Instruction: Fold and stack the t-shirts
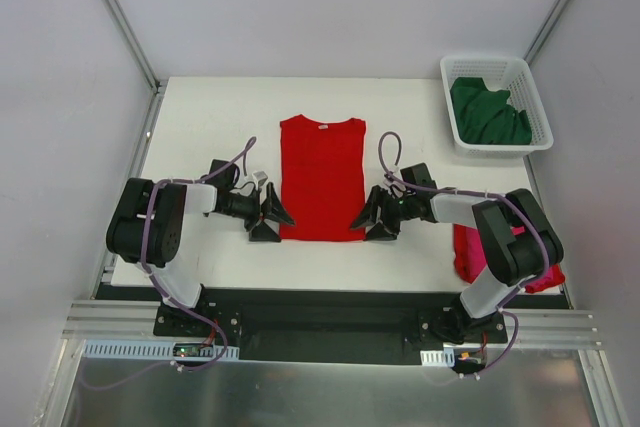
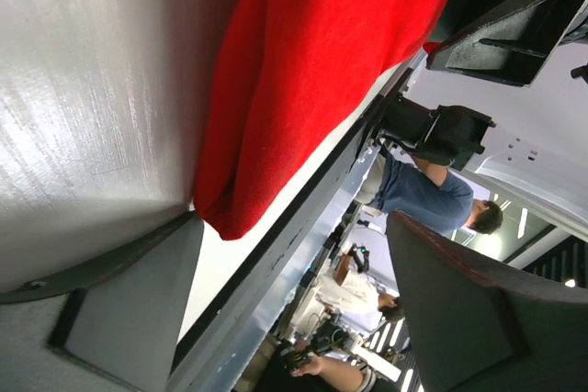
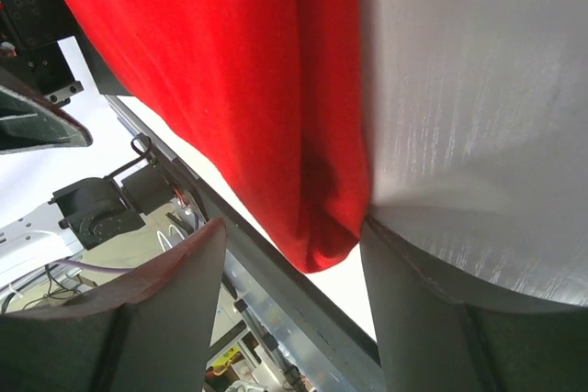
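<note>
while the red t-shirt (image 1: 322,177) lies flat on the table (image 1: 210,112), the left hand (image 1: 272,219) and right hand (image 1: 374,221) stand wide open at its near corners, gripping nothing.

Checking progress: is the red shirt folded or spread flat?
Partly folded: the red t-shirt lies as a narrow rectangle, sleeves tucked in, its collar-to-hem length not yet folded.

The left arm (image 1: 150,232) and the right arm (image 1: 510,242) are alike, with bulky matte-black joint housings joined by smooth pale grey-white tubular links, each mounted on a small black base. A thin purple cable (image 1: 238,161) runs in loose loops along each arm. The left gripper (image 1: 273,219) and the right gripper (image 1: 373,220) are black, with broad, flat, wedge-shaped fingers (image 2: 459,319) of dull dark grey.
</note>
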Robot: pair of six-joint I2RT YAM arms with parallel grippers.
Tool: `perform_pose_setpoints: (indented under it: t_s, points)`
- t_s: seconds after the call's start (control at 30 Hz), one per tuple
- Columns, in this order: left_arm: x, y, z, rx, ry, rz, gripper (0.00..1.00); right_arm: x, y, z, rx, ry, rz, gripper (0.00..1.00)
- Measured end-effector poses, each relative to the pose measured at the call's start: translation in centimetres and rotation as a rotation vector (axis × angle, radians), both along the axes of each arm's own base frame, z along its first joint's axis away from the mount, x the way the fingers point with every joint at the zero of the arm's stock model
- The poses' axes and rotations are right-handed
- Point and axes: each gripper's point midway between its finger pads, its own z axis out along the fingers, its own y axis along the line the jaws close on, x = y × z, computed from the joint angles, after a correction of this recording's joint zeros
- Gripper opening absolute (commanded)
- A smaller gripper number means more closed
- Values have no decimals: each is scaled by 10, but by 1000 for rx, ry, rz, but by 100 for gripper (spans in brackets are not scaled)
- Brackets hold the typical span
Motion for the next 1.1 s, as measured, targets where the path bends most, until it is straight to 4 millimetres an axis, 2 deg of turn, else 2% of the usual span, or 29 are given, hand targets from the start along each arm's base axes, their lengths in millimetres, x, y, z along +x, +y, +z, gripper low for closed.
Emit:
perform_pose_setpoints:
  t_s: [0.03,0.17,0.23,0.3,0.47,0.6,0.67,0.8,1.1]
  points:
    - [0,0,-1,4,1,1,72,0,0,0,-1,1,0,61]
    - [-3,2,-7,20,12,5,42,0,0,-1,-6,1,-1,55]
    - [-4,3,-10,33,20,9,35,0,-1,-3,-13,2,-3,43]
    - [-5,3,-12,38,22,9,31,-1,-2,-4,-17,5,0,37]
    - [-5,4,-14,42,27,10,22,-4,-3,-6,-28,21,0,33]
    - [-5,4,-14,42,25,9,0,-4,-4,-6,-29,20,2,20]
    - [-5,4,-14,42,26,9,0,-4,-4,-5,-29,17,4,17]
    - [-5,4,-14,42,25,9,0,-3,-3,-4,-29,14,7,1]
    - [-5,3,-14,43,26,8,0,-5,-4,-7,-38,33,8,1]
